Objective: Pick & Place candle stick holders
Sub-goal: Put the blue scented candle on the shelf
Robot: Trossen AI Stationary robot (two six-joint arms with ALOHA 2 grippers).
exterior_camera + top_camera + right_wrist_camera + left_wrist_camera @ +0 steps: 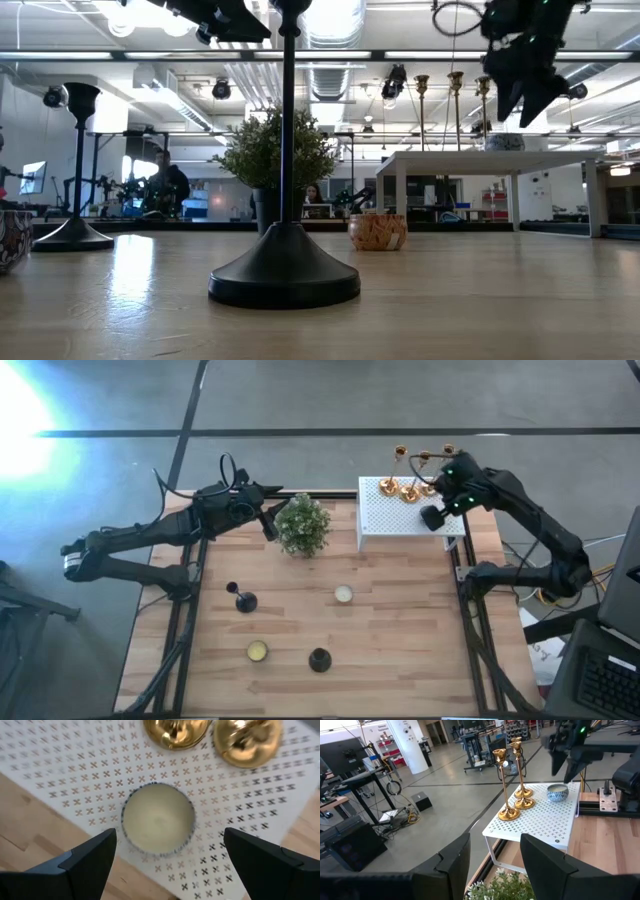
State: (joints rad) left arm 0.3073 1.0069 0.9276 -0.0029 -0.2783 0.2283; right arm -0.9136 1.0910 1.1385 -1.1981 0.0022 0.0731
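Three gold candle stick holders (410, 488) stand upright on their round bases on the white perforated box (385, 525); they also show in the left wrist view (506, 785). Two black holders stand on their bases on the table, one at the left (244, 600) and one nearer the front (320, 658). My right gripper (433, 517) is open above the box, its fingers on either side of a small blue-rimmed candle bowl (158, 820), above it and touching nothing. My left gripper (268, 523) is open and empty beside the potted plant (302, 525).
Two small candle bowls sit on the table, one at the middle right (343, 594) and one at the front left (257, 651). The plant stands just left of the box. The table's middle between the black holders and the box is bare wood but for one candle bowl.
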